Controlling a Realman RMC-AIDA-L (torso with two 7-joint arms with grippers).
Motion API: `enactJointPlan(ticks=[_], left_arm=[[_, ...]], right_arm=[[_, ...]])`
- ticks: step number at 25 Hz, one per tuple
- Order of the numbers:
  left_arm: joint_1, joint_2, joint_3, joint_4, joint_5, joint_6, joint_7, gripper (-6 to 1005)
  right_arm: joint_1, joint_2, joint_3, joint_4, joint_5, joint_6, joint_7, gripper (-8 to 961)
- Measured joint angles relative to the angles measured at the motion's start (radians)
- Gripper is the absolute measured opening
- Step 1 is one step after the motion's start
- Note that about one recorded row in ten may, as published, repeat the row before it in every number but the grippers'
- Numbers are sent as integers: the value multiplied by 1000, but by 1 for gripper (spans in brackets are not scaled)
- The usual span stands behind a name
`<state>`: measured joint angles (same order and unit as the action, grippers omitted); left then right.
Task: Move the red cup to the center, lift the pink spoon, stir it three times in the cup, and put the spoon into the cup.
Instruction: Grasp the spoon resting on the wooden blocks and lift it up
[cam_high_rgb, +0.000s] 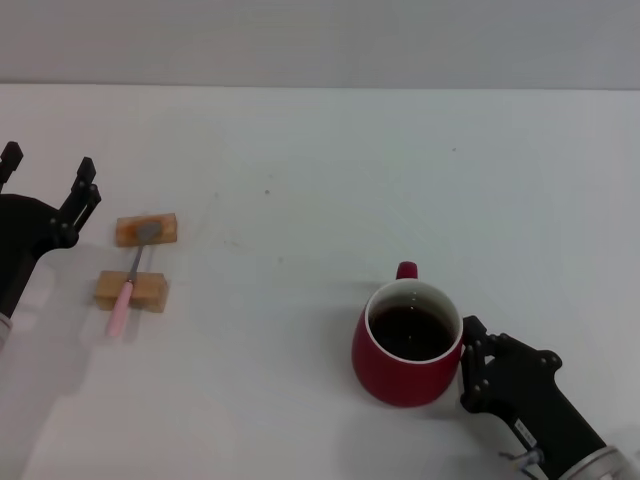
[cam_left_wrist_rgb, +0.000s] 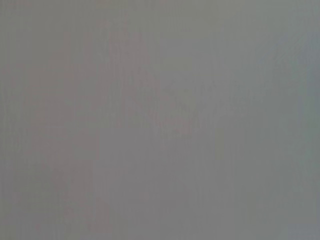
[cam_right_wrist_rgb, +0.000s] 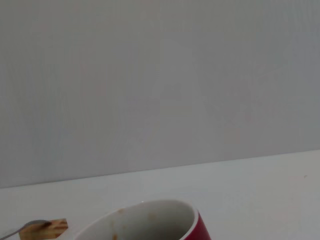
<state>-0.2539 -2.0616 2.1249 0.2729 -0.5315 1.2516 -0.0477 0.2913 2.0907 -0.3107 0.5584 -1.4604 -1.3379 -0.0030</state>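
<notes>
Right gripper pressed against red cup from four o'clock, grip unclear, cup low right of counter centre; pink spoon at nine o'clock, bridging wooden blocks, nearer open left gripper.

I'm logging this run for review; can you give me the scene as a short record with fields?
red cup: upright on the table, right of center, handle pointing away from the robot
pink spoon: lying across two wooden blocks, far left
right gripper: against the cup's right side
left gripper: at the left edge, open, apart from the spoon
table: white
</notes>
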Motion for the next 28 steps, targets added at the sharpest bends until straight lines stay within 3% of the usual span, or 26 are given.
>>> enactJointPlan(ticks=[28], left_arm=[[-11, 0, -13, -2, -7, 0, 21, 778]], right_arm=[[112, 0, 12, -8, -26, 68, 36, 0]])
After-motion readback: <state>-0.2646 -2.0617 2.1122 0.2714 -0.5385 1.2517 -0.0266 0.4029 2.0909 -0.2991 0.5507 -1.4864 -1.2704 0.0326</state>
